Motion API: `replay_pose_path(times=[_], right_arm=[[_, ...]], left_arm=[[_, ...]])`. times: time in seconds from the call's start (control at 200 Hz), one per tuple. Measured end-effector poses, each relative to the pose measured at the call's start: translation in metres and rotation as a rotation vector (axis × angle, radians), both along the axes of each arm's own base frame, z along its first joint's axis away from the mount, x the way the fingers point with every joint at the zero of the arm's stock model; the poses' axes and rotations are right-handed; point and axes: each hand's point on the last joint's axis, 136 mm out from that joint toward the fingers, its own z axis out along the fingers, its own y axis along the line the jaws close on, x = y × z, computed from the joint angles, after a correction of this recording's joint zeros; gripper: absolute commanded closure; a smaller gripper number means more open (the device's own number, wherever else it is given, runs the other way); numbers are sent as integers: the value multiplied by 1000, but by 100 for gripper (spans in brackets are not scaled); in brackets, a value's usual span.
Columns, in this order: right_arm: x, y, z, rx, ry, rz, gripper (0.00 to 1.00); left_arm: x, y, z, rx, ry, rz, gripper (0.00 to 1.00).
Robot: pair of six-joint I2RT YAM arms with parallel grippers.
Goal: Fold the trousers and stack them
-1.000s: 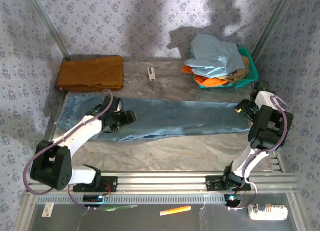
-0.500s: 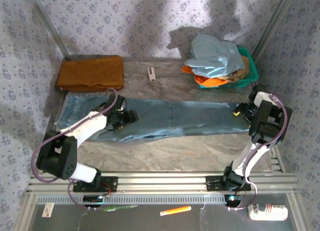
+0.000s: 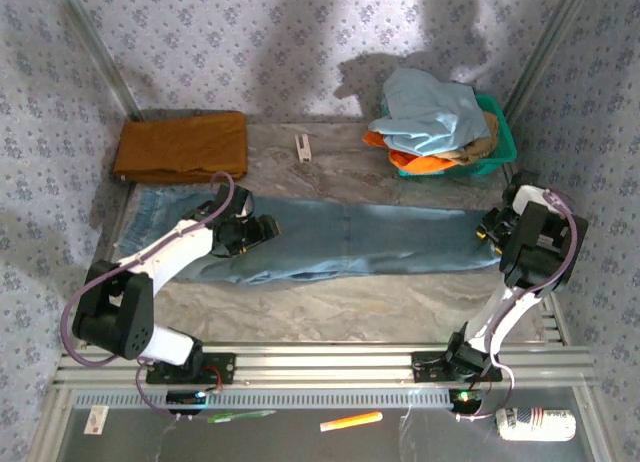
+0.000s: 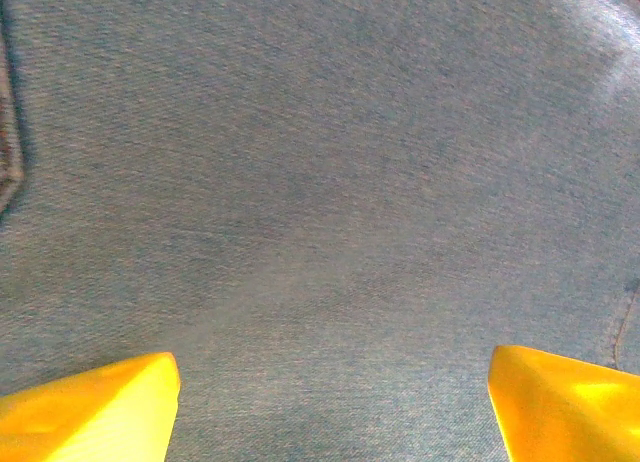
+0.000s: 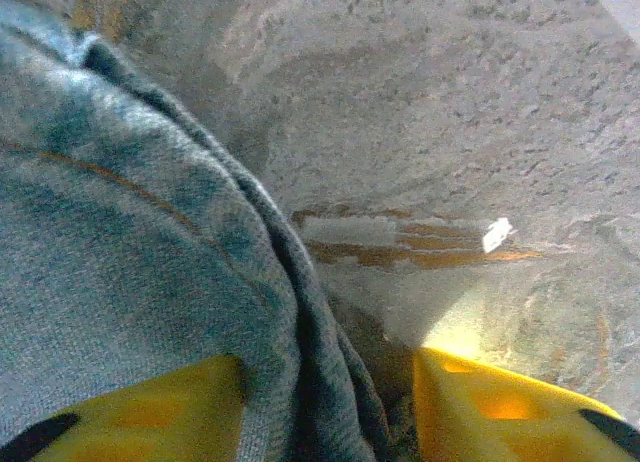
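The left gripper [image 3: 262, 229] hangs over the left part of the trousers [image 3: 360, 240], its fingers wide apart. The trousers lie flat across the table [image 3: 340, 307]. At their right end, the right gripper [image 3: 489, 228] has the leg edge between its spread fingers.

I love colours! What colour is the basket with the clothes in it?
Teal green. The basket shows best in the top external view.
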Motion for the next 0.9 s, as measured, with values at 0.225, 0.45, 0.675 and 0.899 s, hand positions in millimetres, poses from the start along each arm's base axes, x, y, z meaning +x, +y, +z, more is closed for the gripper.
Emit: replay_pose_path(times=[0.225, 0.45, 0.675, 0.899], right_arm=[[4, 4, 3, 25, -51, -5, 100], [1, 8, 7, 12, -90, 0, 100], [1, 40, 47, 9, -207, 55, 100], [12, 104, 100, -7, -336, 236, 100]], left_arm=[[-3, 2, 2, 3, 5, 2, 19], [0, 8, 11, -7, -20, 22, 20], [4, 27, 26, -11, -61, 69, 20], [4, 55, 45, -9, -123, 130, 19]])
